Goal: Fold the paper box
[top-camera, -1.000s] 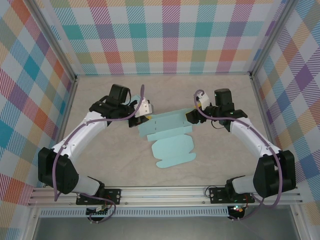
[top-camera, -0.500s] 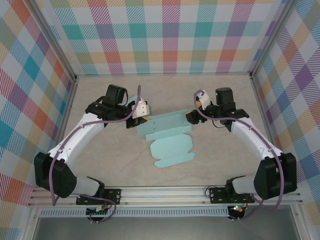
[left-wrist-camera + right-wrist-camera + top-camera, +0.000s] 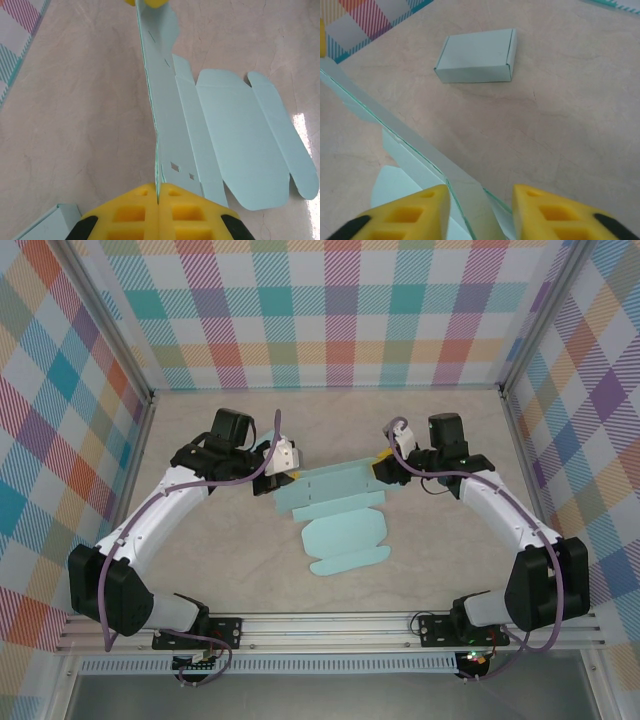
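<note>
Lying unfolded near the middle of a beige, faintly marbled tabletop [image 3: 200, 570], the pale blue paper box [image 3: 340, 530] is a flat die-cut sheet with one long strip lifted off the surface. Walls of pastel plaid cloth [image 3: 330, 310] close the table in on three sides, held by aluminium posts at the corners.

The lifted strip spans the gap between the two claws. The left gripper [image 3: 274, 478] has its yellow pads [image 3: 130, 212] pressed together on the strip's left end, the thin edge of the card running up from between them in the left wrist view. At the strip's other end, the right gripper [image 3: 381, 471] straddles the card with its jaws apart: in the right wrist view the raised edge [image 3: 415, 145] passes close beside one pad [image 3: 405, 215] and stands clear of the other, so nothing is clamped there.

The sheet's long axis runs left to right across the table, its right end tilted slightly toward the far wall. From the raised strip, the wider panels and a rounded flap [image 3: 280, 130] lie flat and reach toward the arms' bases.

A small, already closed box of the same blue [image 3: 477, 56] sits apart on the table, beyond the strip.
</note>
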Controlling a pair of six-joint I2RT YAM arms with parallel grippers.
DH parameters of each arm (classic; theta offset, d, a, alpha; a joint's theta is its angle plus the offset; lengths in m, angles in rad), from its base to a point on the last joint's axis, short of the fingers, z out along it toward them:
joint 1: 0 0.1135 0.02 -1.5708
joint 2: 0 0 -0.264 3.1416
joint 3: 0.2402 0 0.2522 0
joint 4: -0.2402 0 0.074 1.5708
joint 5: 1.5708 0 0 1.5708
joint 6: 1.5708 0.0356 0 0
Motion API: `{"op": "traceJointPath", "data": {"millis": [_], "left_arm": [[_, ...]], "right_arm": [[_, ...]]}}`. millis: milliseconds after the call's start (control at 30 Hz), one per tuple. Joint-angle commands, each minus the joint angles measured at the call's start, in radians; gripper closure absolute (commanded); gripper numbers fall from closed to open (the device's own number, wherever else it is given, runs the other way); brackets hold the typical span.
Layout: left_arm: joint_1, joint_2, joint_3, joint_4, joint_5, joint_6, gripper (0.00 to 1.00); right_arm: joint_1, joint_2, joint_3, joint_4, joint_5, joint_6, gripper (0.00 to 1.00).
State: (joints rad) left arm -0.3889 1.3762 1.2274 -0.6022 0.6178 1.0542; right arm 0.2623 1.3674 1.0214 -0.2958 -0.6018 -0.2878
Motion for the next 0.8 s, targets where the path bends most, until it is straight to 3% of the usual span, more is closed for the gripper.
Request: {"op": "traceJointPath", "data": {"millis": [0, 33, 100, 133, 300, 333, 400, 433, 567, 767], "left_arm": [[0.018, -0.011, -0.016, 0.039, -0.004, -0.025, 1.0], [0.018, -0.01, -0.016, 0.044, -0.01, -0.036, 1.0], [0.018, -0.01, -0.016, 0.061, -0.022, -0.069, 1.0], [0.018, -0.012, -0.016, 0.071, -0.027, -0.092, 1.0], [0.018, -0.029, -0.002, 0.088, -0.027, -0.167, 0.88], [0.018, -0.032, 0.003, 0.096, -0.038, -0.182, 0.82], [0.018, -0.035, 0.011, 0.113, -0.067, -0.203, 0.53], [0.018, -0.036, 0.015, 0.12, -0.077, -0.208, 0.49], [0.017, -0.057, 0.004, 0.194, -0.057, -0.2, 0.4], [0.009, -0.065, 0.005, 0.27, -0.067, -0.192, 0.39]], "right_arm": [[-0.003, -0.005, 0.026, -0.003, -0.044, -0.006, 0.71], [-0.003, -0.007, 0.026, -0.003, -0.042, -0.007, 0.76], [-0.003, -0.012, 0.025, -0.003, -0.041, -0.006, 0.98], [-0.004, -0.014, 0.025, -0.004, -0.041, -0.005, 1.0], [-0.002, -0.019, 0.031, -0.012, -0.071, -0.01, 1.0], [0.001, -0.02, 0.035, -0.019, -0.079, -0.011, 1.0], [0.005, -0.022, 0.041, -0.028, -0.092, -0.016, 1.0], [0.009, -0.025, 0.043, -0.033, -0.094, -0.017, 1.0], [0.028, -0.026, 0.049, -0.049, -0.088, -0.032, 1.0], [0.076, -0.03, 0.065, -0.081, -0.011, -0.062, 1.0]]}}
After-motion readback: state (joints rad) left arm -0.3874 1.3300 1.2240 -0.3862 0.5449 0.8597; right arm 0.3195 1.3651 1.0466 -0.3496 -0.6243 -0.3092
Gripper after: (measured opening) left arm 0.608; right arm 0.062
